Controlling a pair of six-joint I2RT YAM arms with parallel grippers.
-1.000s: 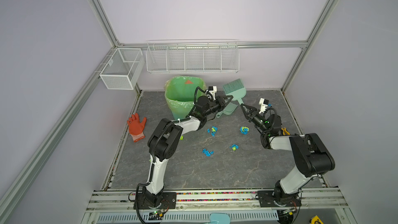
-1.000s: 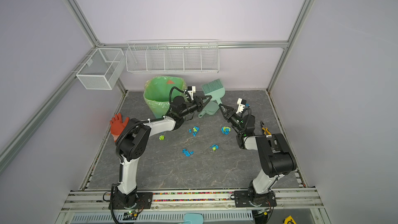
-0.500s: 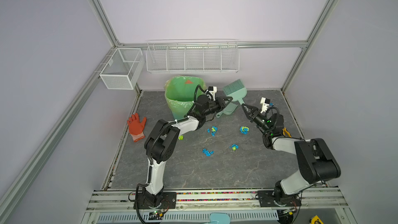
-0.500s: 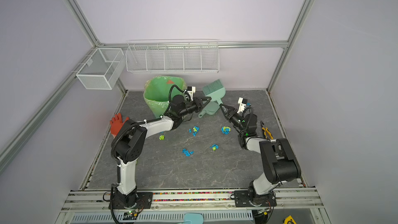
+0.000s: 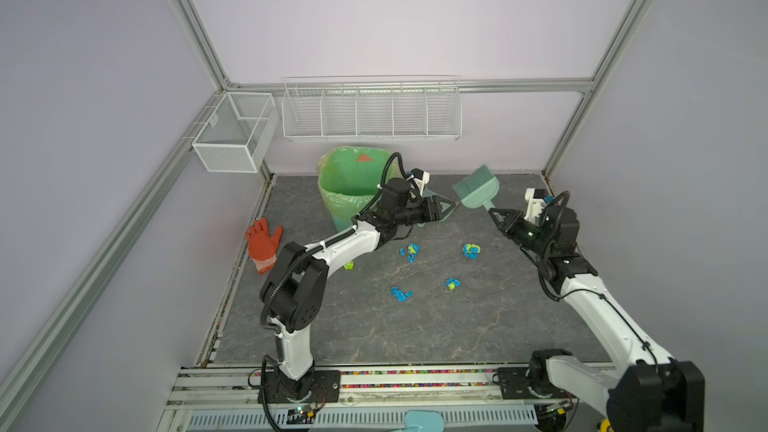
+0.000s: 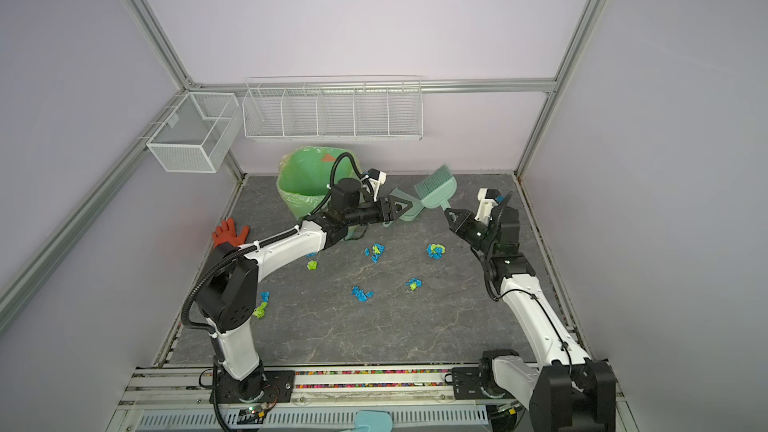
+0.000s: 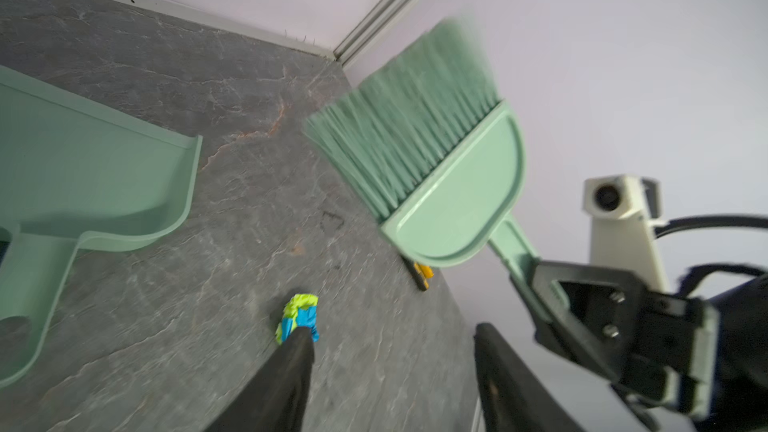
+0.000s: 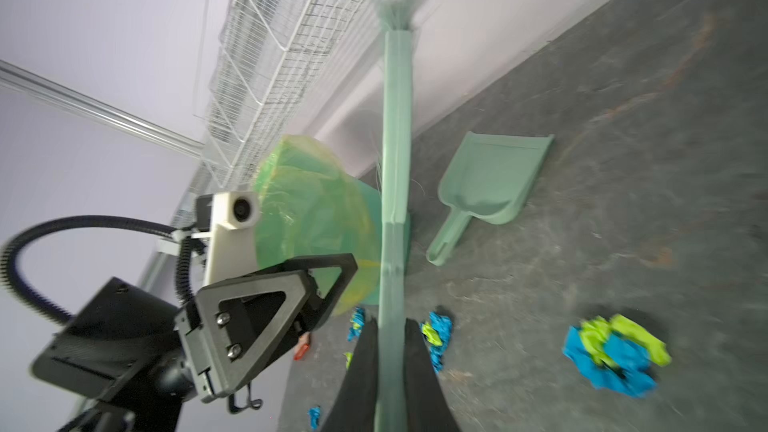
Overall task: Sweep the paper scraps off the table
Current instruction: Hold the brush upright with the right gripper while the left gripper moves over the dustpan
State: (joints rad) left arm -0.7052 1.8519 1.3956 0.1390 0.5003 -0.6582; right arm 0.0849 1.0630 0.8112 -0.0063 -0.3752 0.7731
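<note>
Robot lab booth: bare lilac walls (image 5: 374, 14) and metal rails (image 5: 189, 18) around the table (image 5: 415, 326), wire baskets (image 5: 371, 114) above its back edge.

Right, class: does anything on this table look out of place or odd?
Yes: an orange-red glove lies at the left edge of the table, unrelated to sweeping. The right gripper holds the brush raised, bristles away from the paper scraps.

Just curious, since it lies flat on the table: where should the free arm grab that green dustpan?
Probably its narrow handle, from above: the dustpan lies flat on the table, mouth toward the back wall, handle pointing toward the front, slim enough for the open left tool to straddle.
</note>
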